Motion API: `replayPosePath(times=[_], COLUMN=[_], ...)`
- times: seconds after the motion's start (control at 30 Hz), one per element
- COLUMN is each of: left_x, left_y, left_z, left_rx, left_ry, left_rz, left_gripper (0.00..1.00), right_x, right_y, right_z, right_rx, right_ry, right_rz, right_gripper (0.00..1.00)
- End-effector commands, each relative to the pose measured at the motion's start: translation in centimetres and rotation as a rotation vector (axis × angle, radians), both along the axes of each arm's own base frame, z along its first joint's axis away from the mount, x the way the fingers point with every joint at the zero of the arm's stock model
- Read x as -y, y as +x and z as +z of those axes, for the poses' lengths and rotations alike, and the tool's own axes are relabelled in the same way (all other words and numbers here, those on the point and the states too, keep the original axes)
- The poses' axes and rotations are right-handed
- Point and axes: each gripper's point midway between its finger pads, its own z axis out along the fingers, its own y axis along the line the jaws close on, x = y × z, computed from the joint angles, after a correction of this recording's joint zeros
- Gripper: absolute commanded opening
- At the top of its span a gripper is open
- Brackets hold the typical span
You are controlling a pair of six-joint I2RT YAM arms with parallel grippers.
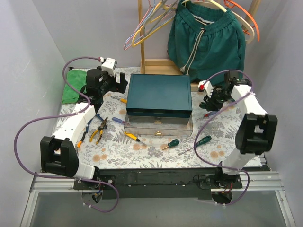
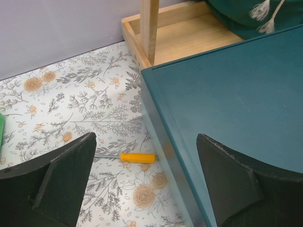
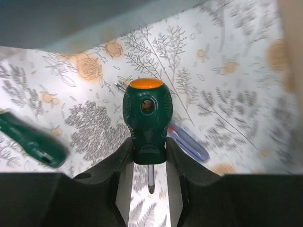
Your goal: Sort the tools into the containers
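Left gripper (image 2: 146,146) hangs with jaws spread wide and nothing in them, above the yellow-handled screwdriver (image 2: 137,157) lying on the table (image 2: 71,94) just beside the teal box (image 2: 227,109); it points nearly level, not down at this tool. At the box's front a clear drawer (image 1: 158,126) stands pulled out, ready to take tools. Right gripper (image 3: 149,144) is clamped on the narrow neck of the green screwdriver (image 3: 147,113), seemingly raised off the table for carrying to the drawer.
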Motion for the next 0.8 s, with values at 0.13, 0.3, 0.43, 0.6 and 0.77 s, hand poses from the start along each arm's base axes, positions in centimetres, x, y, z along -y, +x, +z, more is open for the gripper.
replayPosePath(times=[0.13, 0.3, 0.43, 0.6, 0.77], left_x=[0.6, 0.6, 0.5, 0.2, -0.3], left_y=[-3.1, -3.6, -3.9, -4.4, -4.9], left_z=[5.0, 5.3, 5.2, 5.6, 5.2], left_rx=[0.1, 0.119, 0.129, 0.148, 0.151], left_ry=[-0.094, -0.117, -0.124, -0.106, -0.089], left_rz=[-0.05, -0.049, -0.044, -0.041, -0.029], left_gripper=[0.87, 0.87, 0.88, 0.88, 0.89], right_x=[-3.5, -11.9, -16.5, -18.8, -19.1], right_y=[-4.6, -7.5, -9.2, -11.6, -12.0], right_z=[15.0, 18.6, 16.9, 13.2, 12.0], right_rx=[0.248, 0.27, 0.203, -0.002, -0.041], right_ry=[0.124, 0.156, 0.157, 0.113, 0.09], right_rz=[0.04, 0.239, 0.347, 0.431, 0.462], right_gripper=[0.01, 0.01, 0.01, 0.02, 0.45])
